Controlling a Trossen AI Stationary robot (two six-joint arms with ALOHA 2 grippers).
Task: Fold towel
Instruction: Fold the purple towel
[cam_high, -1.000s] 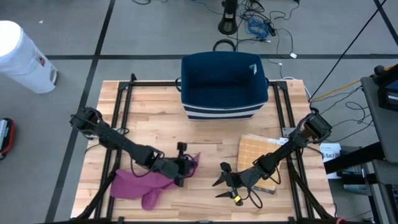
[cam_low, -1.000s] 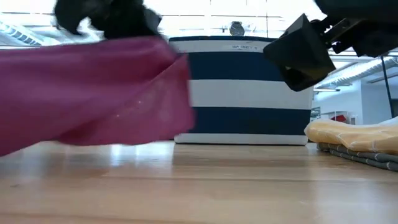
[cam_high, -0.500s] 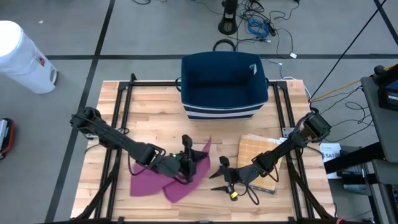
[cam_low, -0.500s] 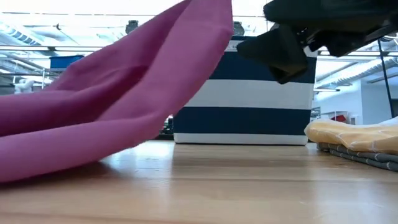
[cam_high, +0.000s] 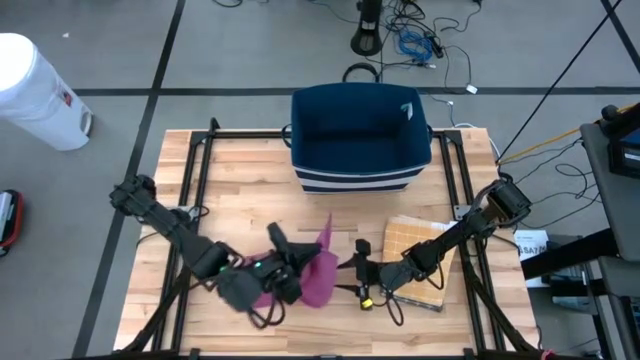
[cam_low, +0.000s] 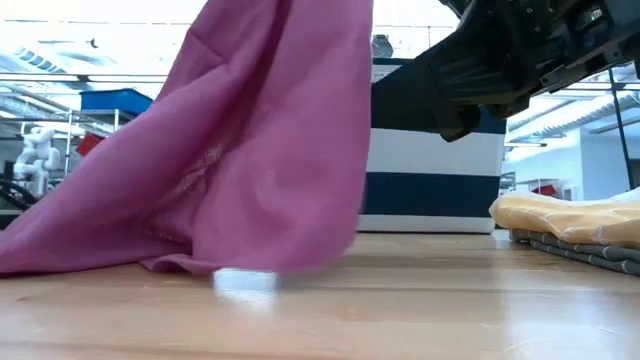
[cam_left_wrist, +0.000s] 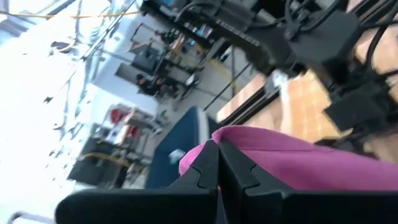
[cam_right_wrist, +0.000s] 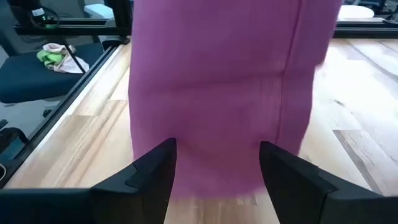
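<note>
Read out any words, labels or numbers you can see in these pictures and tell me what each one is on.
None can be read.
Small white mark inside the navy basket: too small.
Red label on the white bin: too small.
White tag at the pink towel hem: blurred.

Looking straight down from overhead: whole table (cam_high: 250, 190), both arms, surrounding floor. Level with the tabletop, facing across into the room, very close behind the magenta towel (cam_low: 250, 150) and the striped basket (cam_low: 440, 170). Riding the left wrist, tilted, looking past closed fingers (cam_left_wrist: 217, 180) toward that basket and room. Riding the right wrist, low, facing the towel nearly point-blank. Shared by all four: the towel.
</note>
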